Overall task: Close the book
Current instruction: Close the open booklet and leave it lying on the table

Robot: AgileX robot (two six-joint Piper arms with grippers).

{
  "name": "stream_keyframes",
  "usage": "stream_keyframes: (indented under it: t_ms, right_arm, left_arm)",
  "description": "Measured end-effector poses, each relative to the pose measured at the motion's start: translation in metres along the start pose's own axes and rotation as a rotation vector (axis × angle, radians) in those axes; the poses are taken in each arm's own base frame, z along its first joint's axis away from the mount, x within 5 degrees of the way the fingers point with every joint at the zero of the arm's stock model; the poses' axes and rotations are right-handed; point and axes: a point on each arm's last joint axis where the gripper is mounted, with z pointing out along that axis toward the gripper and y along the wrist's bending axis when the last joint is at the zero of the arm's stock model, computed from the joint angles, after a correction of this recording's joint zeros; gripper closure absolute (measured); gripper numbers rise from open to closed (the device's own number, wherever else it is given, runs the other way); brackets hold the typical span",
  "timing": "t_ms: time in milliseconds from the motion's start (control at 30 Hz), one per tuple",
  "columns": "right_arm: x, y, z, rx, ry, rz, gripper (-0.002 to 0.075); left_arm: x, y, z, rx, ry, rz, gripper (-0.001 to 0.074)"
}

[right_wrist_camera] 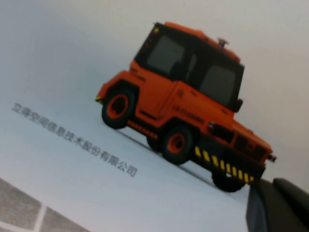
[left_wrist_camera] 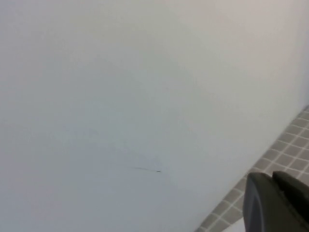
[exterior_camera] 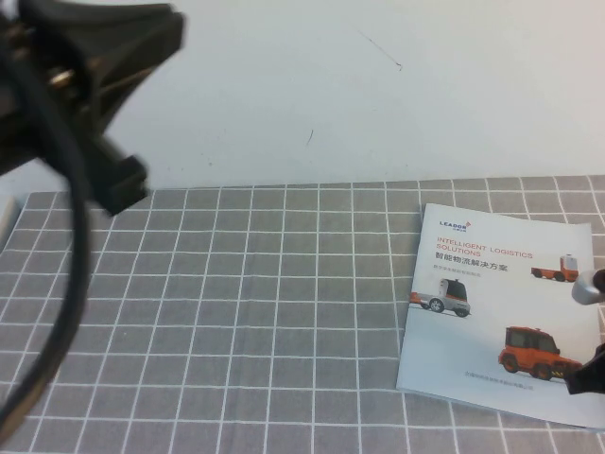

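Book (exterior_camera: 501, 303) shut, cover up, on right of checked cloth (exterior_camera: 236, 284). Right gripper (exterior_camera: 590, 340) low at book's right edge, left gripper (exterior_camera: 113, 170) raised far left; opening of either: cannot tell. Risk: catching cover while lifting away, so reopening or dragging book

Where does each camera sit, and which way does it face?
High view: raised on the robot's side, looking down at cloth and book; left gripper upper left, right gripper at the book's right edge.
Left wrist view: on the left arm, facing the white surface; gripper tip shows.
Right wrist view: close over the book; gripper tip shows.
Shared: high and right wrist both show the orange truck.
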Motion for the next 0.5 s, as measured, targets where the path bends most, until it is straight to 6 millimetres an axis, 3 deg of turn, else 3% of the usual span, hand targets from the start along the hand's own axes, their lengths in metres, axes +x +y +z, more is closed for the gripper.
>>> stream_keyframes:
  t_ms: [133, 233, 367, 500]
  right_arm:
    - [0.002, -0.002, 0.011, 0.003, 0.029, 0.004, 0.0727]
    - [-0.011, -0.001, 0.002, -0.002, -0.013, -0.007, 0.0727]
    - [-0.043, 0.002, -0.037, -0.012, -0.154, -0.045, 0.0727]
    - [-0.075, 0.013, -0.119, -0.017, -0.383, -0.154, 0.0727]
  left_arm:
    - [0.005, -0.003, -0.035, -0.171, -0.042, 0.070, 0.0738]
    - [0.013, -0.005, -0.060, -0.298, -0.070, 0.078, 0.0738]
    - [0.030, -0.011, -0.082, -0.385, -0.084, 0.049, 0.0738]
    - [0.051, -0.024, -0.089, -0.332, -0.061, 0.018, 0.0738]
